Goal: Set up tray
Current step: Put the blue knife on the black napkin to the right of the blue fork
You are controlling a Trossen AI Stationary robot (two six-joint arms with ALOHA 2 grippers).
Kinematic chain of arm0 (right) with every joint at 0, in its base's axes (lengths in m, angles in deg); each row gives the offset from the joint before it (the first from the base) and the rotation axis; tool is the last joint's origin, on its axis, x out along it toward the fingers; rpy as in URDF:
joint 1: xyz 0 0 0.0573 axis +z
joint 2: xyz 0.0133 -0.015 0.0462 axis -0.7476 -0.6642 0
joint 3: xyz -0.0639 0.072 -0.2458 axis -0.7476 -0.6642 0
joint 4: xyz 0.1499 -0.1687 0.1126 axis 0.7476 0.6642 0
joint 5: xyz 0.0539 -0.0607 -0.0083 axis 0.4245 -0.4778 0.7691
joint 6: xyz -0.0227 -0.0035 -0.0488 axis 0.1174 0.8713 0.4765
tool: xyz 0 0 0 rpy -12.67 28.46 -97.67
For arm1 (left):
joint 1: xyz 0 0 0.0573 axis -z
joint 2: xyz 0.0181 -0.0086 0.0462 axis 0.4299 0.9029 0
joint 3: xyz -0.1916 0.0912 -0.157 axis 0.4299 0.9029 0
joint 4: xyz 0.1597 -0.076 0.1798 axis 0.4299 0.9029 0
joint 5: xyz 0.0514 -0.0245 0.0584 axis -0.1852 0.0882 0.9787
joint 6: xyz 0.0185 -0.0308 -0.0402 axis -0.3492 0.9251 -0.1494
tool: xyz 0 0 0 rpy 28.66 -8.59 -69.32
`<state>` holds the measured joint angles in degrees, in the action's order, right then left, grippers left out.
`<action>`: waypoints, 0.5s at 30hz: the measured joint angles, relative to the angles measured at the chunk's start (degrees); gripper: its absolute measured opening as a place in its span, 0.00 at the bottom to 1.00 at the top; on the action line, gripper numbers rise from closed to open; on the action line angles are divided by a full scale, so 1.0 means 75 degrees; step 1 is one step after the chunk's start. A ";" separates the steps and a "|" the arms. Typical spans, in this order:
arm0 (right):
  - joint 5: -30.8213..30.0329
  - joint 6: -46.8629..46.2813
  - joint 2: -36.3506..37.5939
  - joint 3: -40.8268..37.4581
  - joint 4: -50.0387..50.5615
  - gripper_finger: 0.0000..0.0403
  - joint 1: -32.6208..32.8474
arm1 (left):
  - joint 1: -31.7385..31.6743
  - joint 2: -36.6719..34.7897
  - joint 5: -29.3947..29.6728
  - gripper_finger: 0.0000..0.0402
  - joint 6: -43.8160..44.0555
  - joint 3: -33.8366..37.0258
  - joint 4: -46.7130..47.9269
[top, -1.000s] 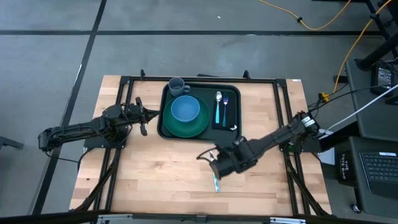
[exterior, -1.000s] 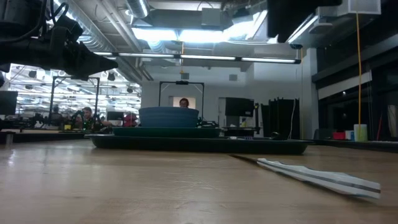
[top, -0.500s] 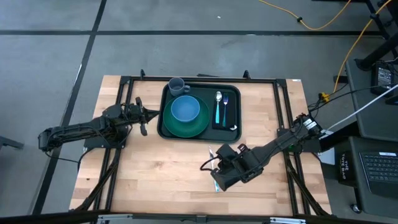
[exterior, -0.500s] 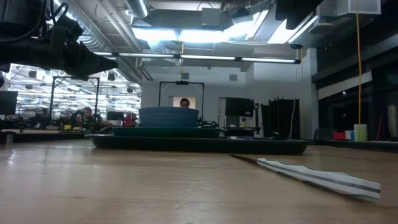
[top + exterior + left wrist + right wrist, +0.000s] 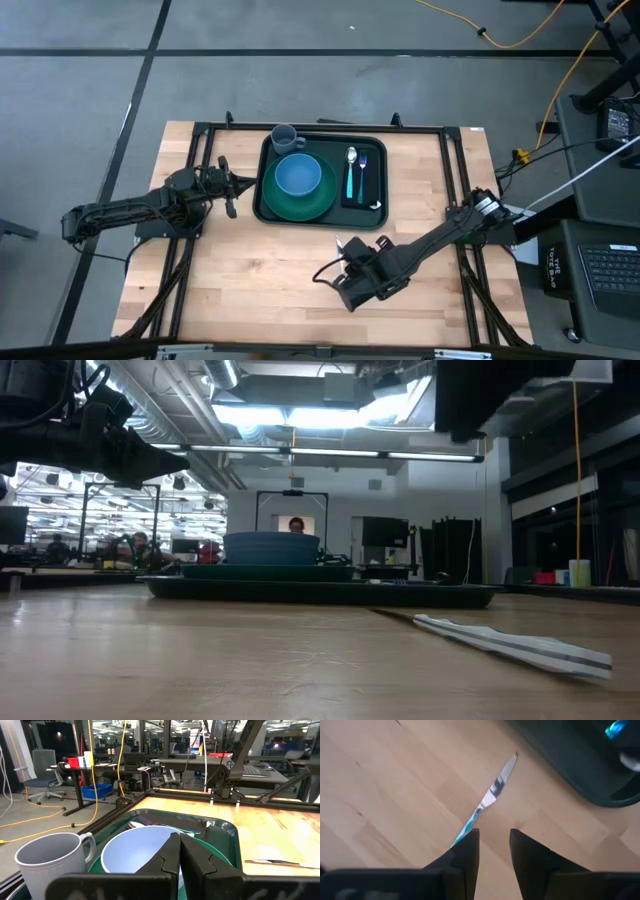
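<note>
The dark green tray point(image 5: 372, 146) lies at the table's far middle. It holds a green plate point(image 5: 285, 208) with a blue bowl point(image 5: 297, 175), a grey mug point(image 5: 284, 137) and a black napkin point(image 5: 366, 190) with a spoon and a fork. A knife point(image 5: 496, 785) with a teal handle lies flat on the table in front of the tray. My right gripper point(image 5: 494, 845) is open and hangs above the knife's handle end, fingers pointing down, and touches nothing. My left gripper point(image 5: 180, 855) is shut and empty beside the tray's left rim.
Bare wood lies to the left and right of the knife and along the near edge point(image 5: 250, 290). The knife's blade point(image 5: 510, 645) lies flat on the table in the low view. A black frame point(image 5: 455, 170) runs around the table top.
My right gripper has gone toward the table's near edge along the knife and now covers the teal handle end in the high view. The knife has not moved. My left arm has kept still.
</note>
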<state>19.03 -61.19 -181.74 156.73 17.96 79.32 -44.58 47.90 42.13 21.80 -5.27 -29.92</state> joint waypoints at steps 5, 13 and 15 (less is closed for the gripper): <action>0.0303 -0.0020 -0.0332 -0.0003 -0.0090 0.28 -0.0085 | 0.0000 0.0000 0.0000 0.01 0.0000 0.0000 0.0000; 0.0416 -0.0033 -0.0873 0.0000 -0.0675 0.28 -0.0346 | 0.0000 0.0000 0.0000 0.01 0.0000 0.0000 -0.0002; 0.0488 -0.0034 -0.1034 0.0000 -0.0731 0.28 -0.0416 | -0.0002 0.0000 0.0002 0.01 0.0000 0.0000 0.0000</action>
<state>22.69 -61.45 -189.49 156.73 12.48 76.20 -44.59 47.90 42.14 21.80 -5.27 -29.92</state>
